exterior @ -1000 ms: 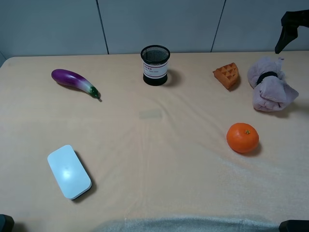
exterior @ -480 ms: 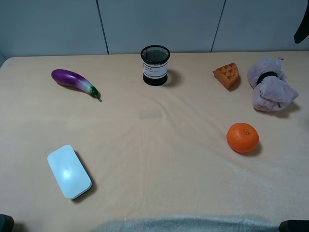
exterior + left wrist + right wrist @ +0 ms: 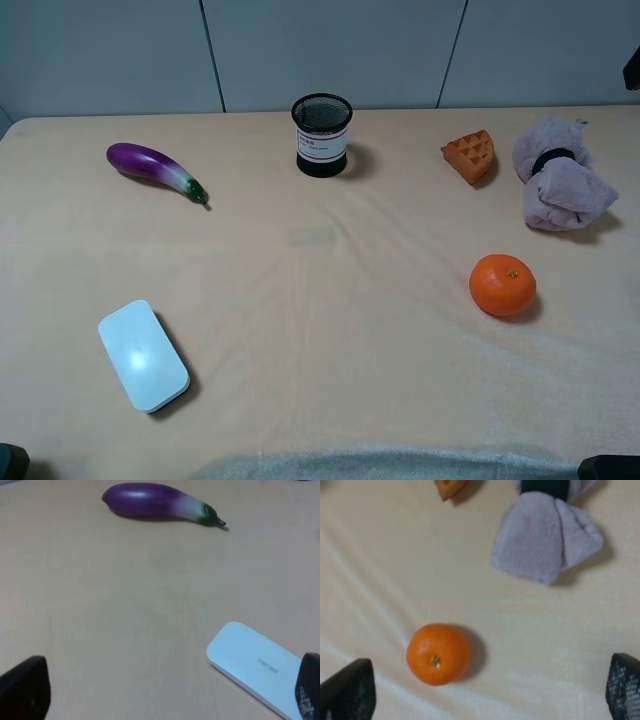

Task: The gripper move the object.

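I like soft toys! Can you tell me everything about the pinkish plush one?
The plush toy is mauve-pink and fuzzy, with two lumpy parts cinched by a black band. It lies on the tan cloth at the table's far right, beside the waffle wedge, not touching it. No gripper holds it.

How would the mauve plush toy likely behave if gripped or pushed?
The plush toy looks soft and lumpy, so it would probably squash and flop rather than hold shape. Its fuzzy fabric likely drags on the tablecloth instead of sliding or rolling. The black band seems its firmest part.
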